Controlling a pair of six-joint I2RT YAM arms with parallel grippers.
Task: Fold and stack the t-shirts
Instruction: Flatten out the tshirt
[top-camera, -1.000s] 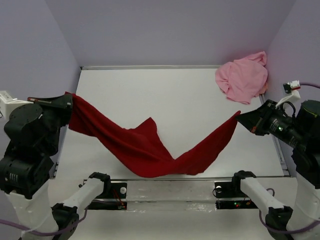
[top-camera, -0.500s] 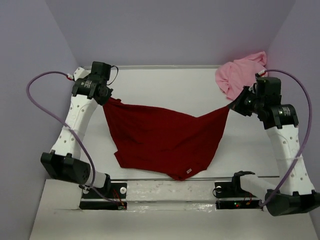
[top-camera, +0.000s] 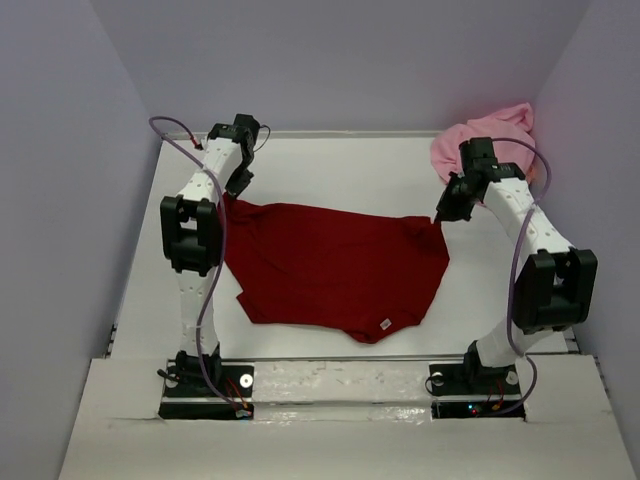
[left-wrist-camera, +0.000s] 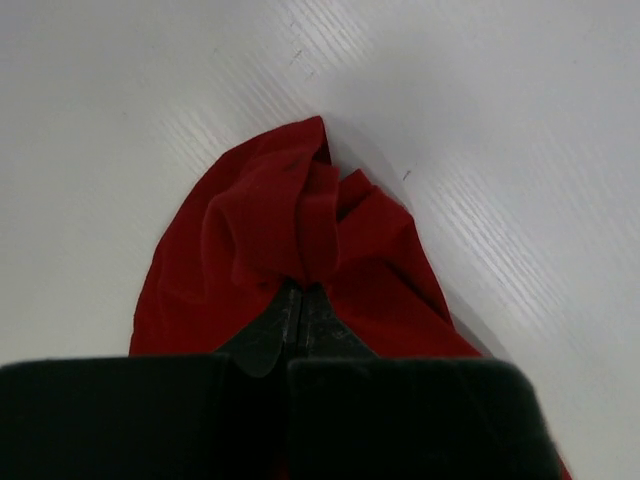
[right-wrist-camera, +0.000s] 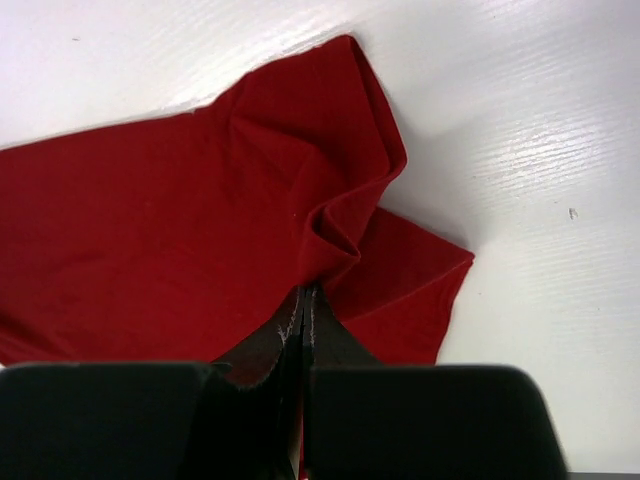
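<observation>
The white table (top-camera: 330, 165) is carrying both garments under plain lavender walls. The dark red t-shirt (top-camera: 330, 265) is lying spread across the middle of it, mostly flat, its far edge running between the two arms and its near edge sagging toward the arm bases. A small pale label (top-camera: 383, 324) is showing close to that near edge. The cloth is looking plain and matte, smooth over its broad middle and bunching into soft folds only at the two far corners.

The light pink t-shirt (top-camera: 500, 125) is sitting crumpled in a heap at the far right corner of the table, well apart from the red one.

The left arm (top-camera: 192, 230) and right arm (top-camera: 540, 240) are reaching out over the table's left and right sides.

The left gripper (top-camera: 233, 193) is pinching the red shirt's far left corner, jaws pressed together on a gathered wad of fabric, as the left wrist view is showing (left-wrist-camera: 303, 300). The right gripper (top-camera: 441, 217) is clamping the far right corner likewise, and in the right wrist view (right-wrist-camera: 305, 310) the cloth is puckering into a curled fold just ahead of the closed fingertips, with the corner held up off the tabletop.
</observation>
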